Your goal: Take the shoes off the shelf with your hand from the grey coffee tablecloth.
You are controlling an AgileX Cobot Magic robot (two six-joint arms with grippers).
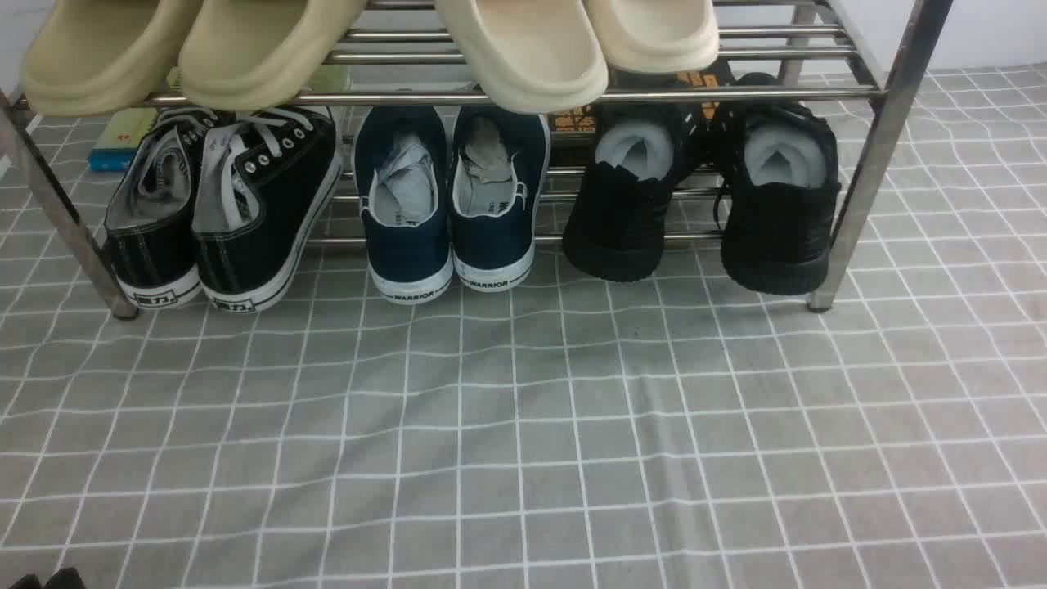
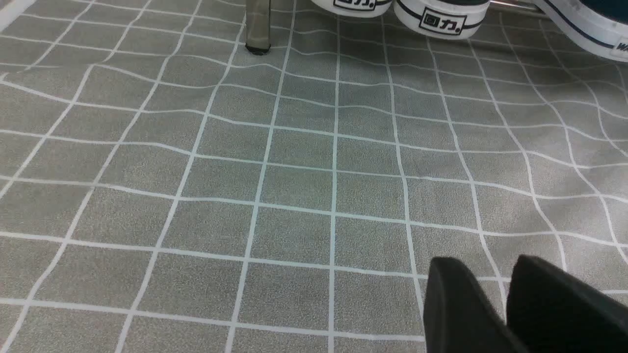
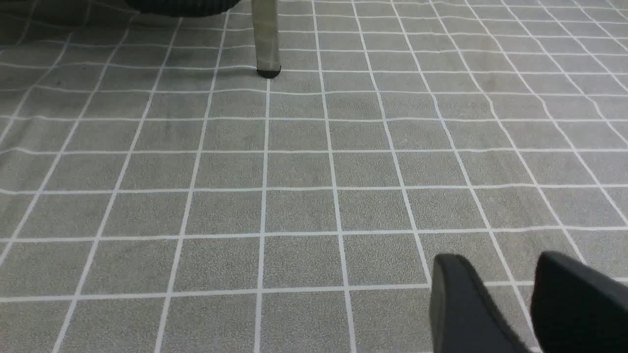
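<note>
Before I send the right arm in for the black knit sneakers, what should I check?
1. The shoes sit on the shelf, on its lower rails, heels toward the robot: ok.
2. The right gripper has its fingers apart with nothing between them: ok.
3. The left gripper is empty and away from the shoes: ok.
4. The grey coffee tablecloth is bare in front of the shoes: ok.
5. Side room: the shelf's right leg stands close beside the right-hand shoe: not ok.
6. Right gripper lined up with the shoes: cannot tell, since it is out of the front view.
</note>
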